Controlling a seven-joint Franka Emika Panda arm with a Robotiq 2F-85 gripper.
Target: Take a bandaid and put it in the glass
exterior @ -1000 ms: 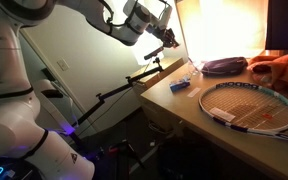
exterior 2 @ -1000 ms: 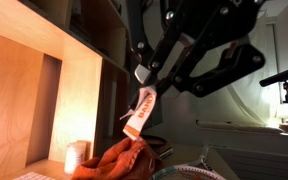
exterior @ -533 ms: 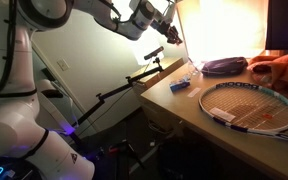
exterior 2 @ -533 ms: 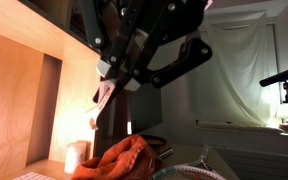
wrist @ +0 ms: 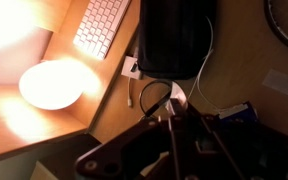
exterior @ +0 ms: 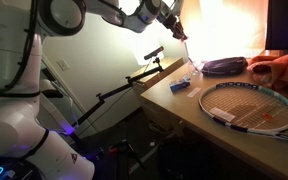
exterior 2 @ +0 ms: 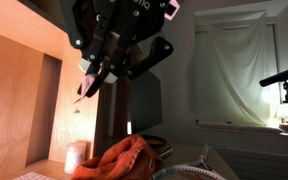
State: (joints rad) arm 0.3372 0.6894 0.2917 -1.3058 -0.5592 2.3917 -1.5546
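Observation:
My gripper point(exterior: 175, 24) is high above the desk's far end, by the bright glare, and it is shut on a bandaid. In an exterior view the bandaid point(exterior 2: 87, 89) hangs as a pale strip from the fingertips of the gripper point(exterior 2: 100, 72). Far below it, a small pale glass point(exterior 2: 77, 155) stands on the desk beside the wooden shelf wall. In the wrist view the dark fingers of the gripper point(wrist: 174, 118) meet over the desk. There is a bright round shape point(wrist: 52, 83) there, but I cannot tell what it is. I can make out a small pale piece of the bandaid at the fingertips in that view.
A tennis racket point(exterior: 252, 103) lies on the desk's near part, with a small blue box point(exterior: 183, 84) beside it. An orange cloth point(exterior 2: 124, 160) is heaped close to the glass. The wrist view shows a white keyboard point(wrist: 104, 25), a black case point(wrist: 179, 35) and looped cables point(wrist: 154, 97).
The arm has carried the bandaid up and towards the lit far end of the desk. It has moved to above the glass's side. The gripper stays shut.

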